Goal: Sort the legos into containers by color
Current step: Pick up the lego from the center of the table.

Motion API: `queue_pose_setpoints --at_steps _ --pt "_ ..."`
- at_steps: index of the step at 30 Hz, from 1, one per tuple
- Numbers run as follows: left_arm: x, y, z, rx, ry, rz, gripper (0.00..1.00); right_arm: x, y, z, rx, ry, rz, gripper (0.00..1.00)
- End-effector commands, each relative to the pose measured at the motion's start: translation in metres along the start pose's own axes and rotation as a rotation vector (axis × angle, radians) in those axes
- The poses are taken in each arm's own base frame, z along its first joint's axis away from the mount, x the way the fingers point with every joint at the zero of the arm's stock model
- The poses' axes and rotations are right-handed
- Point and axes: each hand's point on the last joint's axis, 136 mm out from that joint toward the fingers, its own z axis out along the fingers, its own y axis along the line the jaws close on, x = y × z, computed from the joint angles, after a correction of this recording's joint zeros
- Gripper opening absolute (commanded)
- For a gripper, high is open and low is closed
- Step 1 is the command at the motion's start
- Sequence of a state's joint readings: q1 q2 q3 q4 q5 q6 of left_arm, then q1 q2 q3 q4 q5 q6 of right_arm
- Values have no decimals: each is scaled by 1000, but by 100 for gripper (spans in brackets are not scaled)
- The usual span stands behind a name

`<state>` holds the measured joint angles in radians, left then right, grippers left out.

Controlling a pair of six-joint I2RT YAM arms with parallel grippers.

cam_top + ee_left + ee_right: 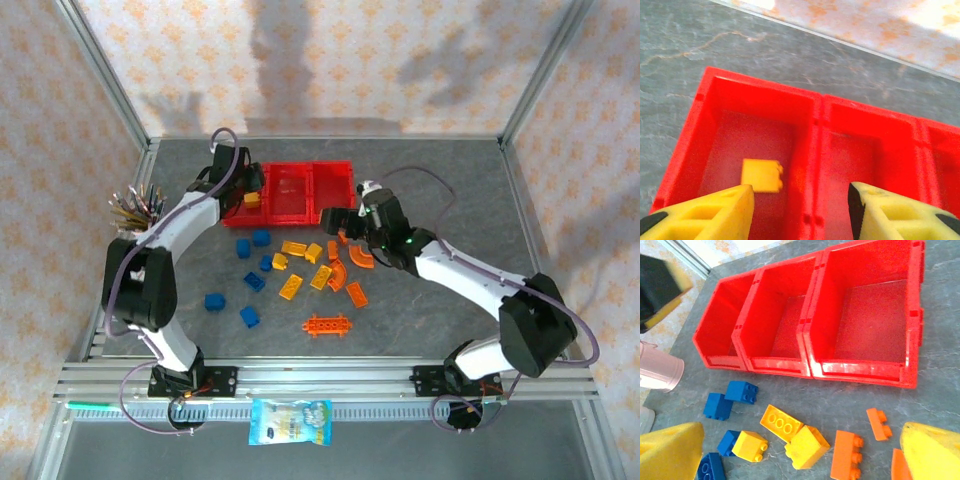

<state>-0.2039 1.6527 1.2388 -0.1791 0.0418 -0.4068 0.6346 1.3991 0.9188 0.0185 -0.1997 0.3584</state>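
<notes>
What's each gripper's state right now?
Left gripper: open, holding nothing.
Right gripper: open, holding nothing.

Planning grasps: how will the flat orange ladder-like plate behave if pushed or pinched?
The plate looks like rigid plastic, so probably stiff and light. Lying flat on the table, it should slide rather than roll; its low profile may make pinching awkward.

**A robot test cell in a lab**

This is a purpose-built test cell, not a home. Aluminium profile posts (105, 75) frame a grey, stone-patterned table (450, 170). Flowered wall panels (350, 60) close it off at the top and at both sides of the frame. Along the bottom edge, two robot arm bases (175, 380) are bolted to a slotted rail (330, 378). A loose cable (222, 131) loops over the left arm.
</notes>
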Motion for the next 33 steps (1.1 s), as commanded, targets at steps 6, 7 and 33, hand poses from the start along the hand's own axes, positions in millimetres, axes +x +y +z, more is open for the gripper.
queue_pose_setpoints --at_steps 6,7,33 --pt "86 -65 -47 141 155 138 57 31 -35 -20 37 63 59 100" --pt "98 -72 -50 149 176 160 57 36 -39 -21 37 73 65 100" --pt "231 -98 -11 67 437 439 64 87 -66 -18 -10 150 131 100"
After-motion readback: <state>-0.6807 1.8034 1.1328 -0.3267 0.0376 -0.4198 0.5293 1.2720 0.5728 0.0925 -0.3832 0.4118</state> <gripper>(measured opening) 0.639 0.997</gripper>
